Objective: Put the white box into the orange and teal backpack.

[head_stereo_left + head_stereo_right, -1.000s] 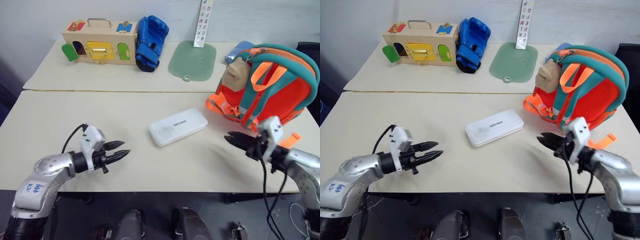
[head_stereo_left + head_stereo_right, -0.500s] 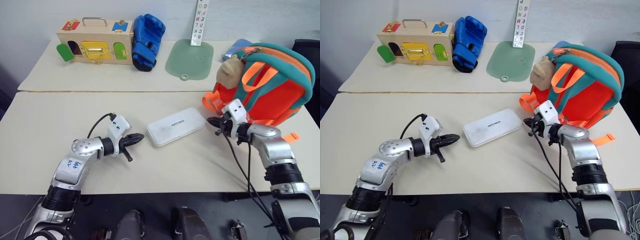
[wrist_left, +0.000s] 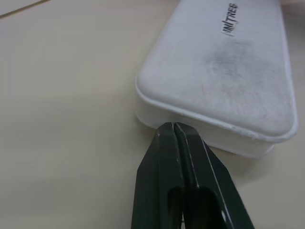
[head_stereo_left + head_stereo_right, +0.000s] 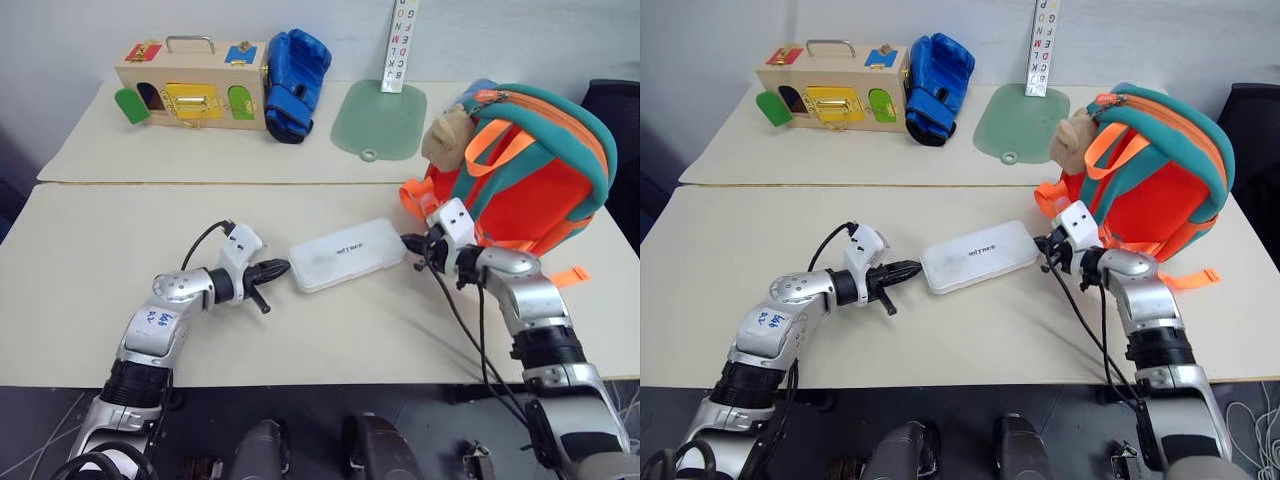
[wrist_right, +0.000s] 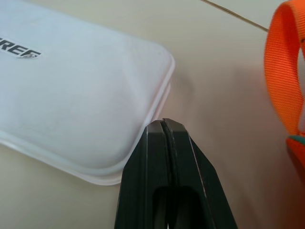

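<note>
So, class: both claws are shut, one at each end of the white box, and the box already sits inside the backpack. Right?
Not quite. The white box lies flat on the table, beside the orange and teal backpack, not inside it, as the left eye view shows. Both the left claw and right claw are shut at its ends.

My left gripper had its fingers pressed together, tips right at the short end wall of the white box, which lay flat on the beige table.
</note>
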Robot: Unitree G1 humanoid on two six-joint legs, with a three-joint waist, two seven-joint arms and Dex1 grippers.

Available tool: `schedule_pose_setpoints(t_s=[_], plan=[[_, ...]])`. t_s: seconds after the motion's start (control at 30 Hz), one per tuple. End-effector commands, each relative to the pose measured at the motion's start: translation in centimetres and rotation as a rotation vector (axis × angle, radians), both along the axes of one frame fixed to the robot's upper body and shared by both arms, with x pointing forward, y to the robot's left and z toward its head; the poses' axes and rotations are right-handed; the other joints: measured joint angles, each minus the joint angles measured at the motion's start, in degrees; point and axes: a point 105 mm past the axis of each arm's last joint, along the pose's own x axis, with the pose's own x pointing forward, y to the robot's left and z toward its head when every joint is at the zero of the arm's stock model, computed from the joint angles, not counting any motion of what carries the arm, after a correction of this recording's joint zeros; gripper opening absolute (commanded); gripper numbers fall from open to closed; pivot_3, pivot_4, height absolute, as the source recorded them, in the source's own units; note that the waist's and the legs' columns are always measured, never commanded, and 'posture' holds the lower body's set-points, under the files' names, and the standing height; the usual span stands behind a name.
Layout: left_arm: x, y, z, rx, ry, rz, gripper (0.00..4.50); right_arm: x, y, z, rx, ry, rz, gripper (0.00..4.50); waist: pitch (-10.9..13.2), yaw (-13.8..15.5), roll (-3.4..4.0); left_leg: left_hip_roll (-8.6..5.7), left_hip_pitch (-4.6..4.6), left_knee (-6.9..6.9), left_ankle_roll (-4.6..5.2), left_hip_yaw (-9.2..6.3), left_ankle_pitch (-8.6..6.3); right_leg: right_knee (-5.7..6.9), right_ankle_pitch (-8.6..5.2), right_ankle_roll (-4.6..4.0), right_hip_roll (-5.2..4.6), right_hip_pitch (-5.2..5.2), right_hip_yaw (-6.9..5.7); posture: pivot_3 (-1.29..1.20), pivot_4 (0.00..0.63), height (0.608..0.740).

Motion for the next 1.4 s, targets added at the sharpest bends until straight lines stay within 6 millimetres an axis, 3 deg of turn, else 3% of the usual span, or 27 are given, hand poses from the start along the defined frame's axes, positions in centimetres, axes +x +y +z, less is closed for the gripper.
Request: schedule_pose_setpoints(t_s=[0.03, 0.27, 0.43, 0.57, 0.67, 0.73, 0.8, 0.9, 0.97, 1.17, 1.4], plan=[[0.1, -0.7, 1.2, -0.017, -0.05, -0.037, 0.03, -1.8, 2.8, 1.9, 0.055, -0.038, 0.115, 0.0, 0.0, -0.06, 0.0, 0.0, 0.0, 0.0, 0.0, 0.0, 0.0, 0.01, 0.0, 0.0, 0.0, 0.0, 0.0, 0.0, 0.15, 0.74], [0.2, 2.8, 1.2, 0.021, -0.043, 0.024, 0.03, -5.0, 3.8, 1.7, 0.085, 0.003, 0.144, 0.0, 0.0, -0.05, 0.0, 0.0, 0.0, -0.1, 0.0, -0.02, -0.02, -0.02, -0.01, -0.01, -0.01, -0.02, -0.02, 0.0, 0.15, 0.74], [-0.3, 6.0, 1.0, 0.014, 0.003, 0.084, 0.03, -5.5, 3.1, 1.3, 0.088, 0.028, 0.096, 0.0, 0.0, -0.08, 0.0, -0.01, 0.0, -0.14, 0.04, -0.02, -0.06, -0.04, -0.02, -0.03, -0.02, -0.04, -0.02, 0.0, 0.15, 0.74], [-0.9, 8.1, 1.0, -0.059, 0.122, 0.078, 0.89, -5.1, 1.5, 0.8, 0.041, 0.033, 0.059, 0.0, 0.01, 0.02, -0.01, -0.01, 0.01, -0.13, 0.23, -0.05, -0.17, -0.04, -0.03, -0.05, -0.03, -0.04, -0.04, 0.0, 0.15, 0.74], [-1.4, 8.6, 1.6, -0.117, 0.196, 0.022, 1.83, -4.8, 1.0, 0.7, 0.017, 0.024, 0.061, 0.0, 0.01, 0.03, -0.02, -0.02, 0.0, -0.12, 0.23, -0.05, -0.17, -0.04, -0.04, -0.06, -0.04, -0.04, -0.05, 0.0, 0.15, 0.74], [-0.6, 9.4, 2.2, -0.174, 0.26, 0.072, 2.49, -4.6, 0.9, 0.7, 0.005, 0.019, 0.077, 0.0, 0.01, 0.17, -0.03, -0.04, 0.0, -0.12, 0.24, -0.07, -0.17, -0.03, -0.04, -0.08, -0.06, -0.04, -0.07, 0.0, 0.15, 0.74], [-0.7, 9.3, 2.3, -0.234, 0.39, 0.047, 3.09, -4.5, 1.0, 0.6, -0.015, 0.009, 0.098, 0.0, 0.04, 0.12, -0.08, -0.05, -0.04, -0.06, 0.27, -0.13, -0.15, 0.0, -0.04, -0.08, -0.06, -0.04, -0.13, 0.0, 0.15, 0.74], [-2.9, 8.1, 2.3, -0.255, 0.558, -0.112, 4.01, -4.4, 0.9, 0.5, -0.021, 0.001, 0.108, 0.0, 0.04, -0.21, -0.1, -0.05, -0.07, -0.05, 0.14, -0.11, -0.1, 0.01, -0.04, -0.08, -0.02, -0.06, -0.13, 0.0, 0.15, 0.74], [-3.3, 8.0, 2.3, -0.28, 0.622, -0.158, 4.46, -4.3, 0.9, 0.5, -0.001, 0.001, 0.101, 0.0, 0.04, -0.44, -0.1, -0.03, -0.06, -0.06, -0.03, -0.02, -0.07, 0.01, -0.05, -0.1, 0.0, -0.09, -0.07, 0.0, 0.15, 0.74], [-0.2, 7.5, 2.0, -0.362, 0.681, -0.054, 4.46, -4.3, 0.9, 0.4, 0.005, 0.0, 0.107, 0.0, 0.06, 0.23, -0.14, -0.01, -0.57, 0.33, -0.04, -0.03, -0.01, 0.3, -0.09, -0.14, 0.03, -0.63, -0.07, 0.0, 0.15, 0.74], [1.2, 4.8, 1.2, -0.361, 0.747, -0.099, 4.46, -5.0, 1.5, -0.1, -0.01, -0.002, 0.127, 0.0, 0.05, 0.21, -0.15, -0.04, -0.62, 0.66, 0.08, -0.01, -0.07, 0.48, -0.08, -0.12, 0.0, -0.62, -0.03, 0.0, 0.15, 0.74]])
